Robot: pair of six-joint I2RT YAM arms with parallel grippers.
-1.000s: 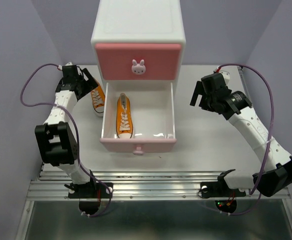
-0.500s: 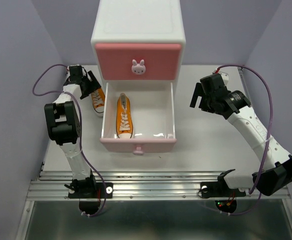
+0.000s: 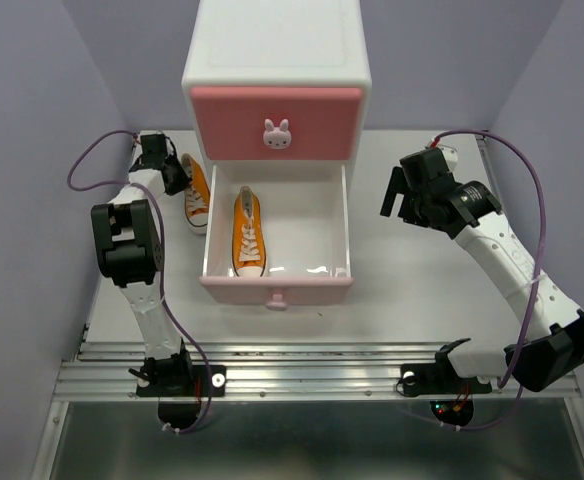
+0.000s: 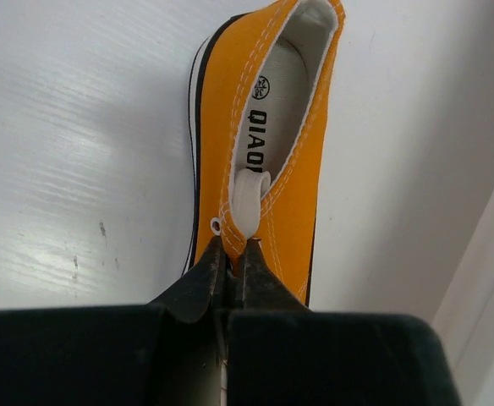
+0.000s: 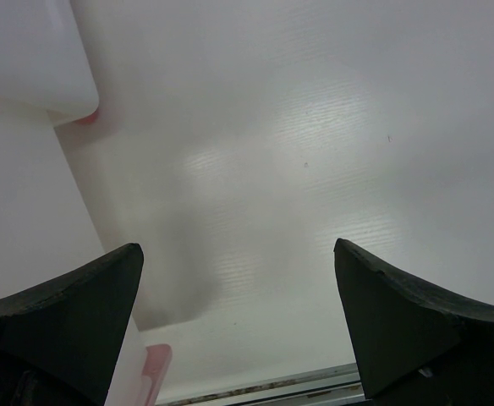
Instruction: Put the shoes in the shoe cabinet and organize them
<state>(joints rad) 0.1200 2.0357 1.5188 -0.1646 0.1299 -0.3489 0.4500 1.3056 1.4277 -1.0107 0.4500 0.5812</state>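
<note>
**Operator:** Currently, which step is in hand?

**Technician:** Loading the second shoe of the orange pair. The left gripper (image 4: 230,258) is pinched narrow on the canvas upper of the loose orange sneaker (image 4: 264,152), at the throat just below the white tongue. That sneaker lies on the table (image 3: 412,290), just beside the left wall of the open lower drawer (image 3: 276,286). Its mate (image 3: 248,232) lies inside that drawer on the left side, toe toward the arm bases. The white pair shows in no view.

**Operator:** What does the next move call for?

**Technician:** In my judgement: lift until the sole clears the drawer wall, carry the shoe rightward, and lower it parallel to the mate. The pinch is on thin canvas only, so the shoe may swing or slip. Move slowly.

**Operator:** Which edges and clearances apply?

**Technician:** The drawer's left wall stands between the shoe and its place. The shoe cabinet (image 3: 277,50) and its closed upper drawer (image 3: 276,122) bound the rear. Bare drawer floor lies to the right of the mate. The side wall (image 3: 32,150) is near the left arm, so outward room is limited.

**Operator:** And the right gripper (image 3: 400,192)?

**Technician:** Its jaws are wide and hold nothing. It hangs over bare table, to the right of the cabinet and well apart from the shoes.
</note>
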